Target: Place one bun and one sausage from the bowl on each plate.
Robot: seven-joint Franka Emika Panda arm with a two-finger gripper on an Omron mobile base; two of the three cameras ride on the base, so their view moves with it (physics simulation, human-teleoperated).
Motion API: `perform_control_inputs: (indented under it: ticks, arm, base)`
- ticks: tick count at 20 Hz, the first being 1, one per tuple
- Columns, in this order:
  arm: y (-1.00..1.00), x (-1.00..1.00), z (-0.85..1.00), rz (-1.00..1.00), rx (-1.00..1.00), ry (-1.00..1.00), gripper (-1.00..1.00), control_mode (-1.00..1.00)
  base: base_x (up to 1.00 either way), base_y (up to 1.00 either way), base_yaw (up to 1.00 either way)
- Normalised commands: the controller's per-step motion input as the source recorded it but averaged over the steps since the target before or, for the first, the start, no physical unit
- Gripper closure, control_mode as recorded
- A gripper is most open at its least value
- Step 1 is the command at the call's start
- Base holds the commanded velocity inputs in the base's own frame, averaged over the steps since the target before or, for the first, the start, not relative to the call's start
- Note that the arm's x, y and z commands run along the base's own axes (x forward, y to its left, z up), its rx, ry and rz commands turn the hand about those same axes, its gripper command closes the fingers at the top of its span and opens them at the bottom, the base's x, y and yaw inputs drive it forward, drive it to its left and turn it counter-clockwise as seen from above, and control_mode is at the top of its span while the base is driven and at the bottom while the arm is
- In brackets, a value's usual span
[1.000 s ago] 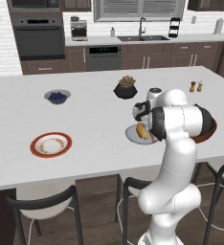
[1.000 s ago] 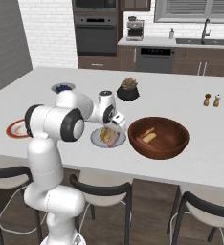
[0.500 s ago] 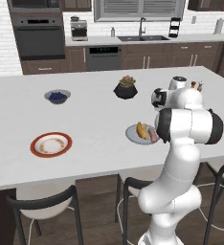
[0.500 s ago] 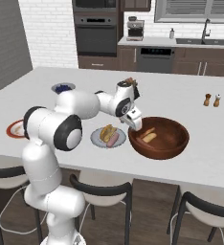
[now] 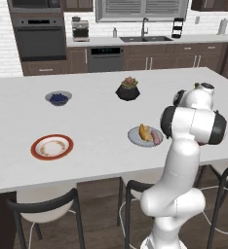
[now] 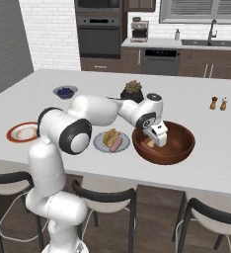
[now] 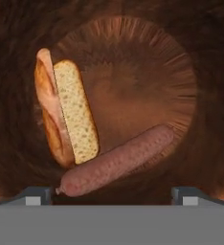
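The big reddish-brown bowl (image 6: 175, 143) sits on the white island counter (image 5: 91, 121), and inside it a split bun (image 7: 66, 112) lies touching a sausage (image 7: 116, 162) on the bowl's floor. My gripper (image 6: 156, 136) hangs inside the bowl, its fingers spread wide apart and gripping nothing. Just left of the bowl, the light grey plate (image 6: 99, 144) carries a bun (image 6: 109, 136) and a sausage (image 6: 117, 144) side by side. Farther left of the bowl, well apart, the red-orange rimmed plate (image 6: 13, 133) holds no food. Behind the bowl stand a black plant pot (image 6: 132, 92), and a small bowl of dark berries (image 6: 65, 91) off to the left.
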Motion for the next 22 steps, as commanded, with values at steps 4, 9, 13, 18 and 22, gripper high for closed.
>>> perform_control_inputs:
  ticks: [4,9,13,18,22]
  arm:
    - [-0.03,0.18,-0.38,0.06,0.18,-0.23,-1.0,-1.0]
    - [0.04,0.43,-0.25,0.07,0.08,-0.24,-1.0,-1.0]
    - [0.02,0.31,-0.24,0.09,0.0,-0.21,-1.0,-1.0]
    - [0.02,0.59,-0.02,0.12,0.0,-0.03,-1.0,-1.0]
    - [0.0,0.43,-0.05,0.1,0.0,0.13,-1.0,-1.0]
  base:
    - [0.0,0.0,0.0]
    - [0.0,0.0,0.0]
    - [0.0,0.0,0.0]
    - [0.0,0.0,0.0]
    - [0.0,0.0,0.0]
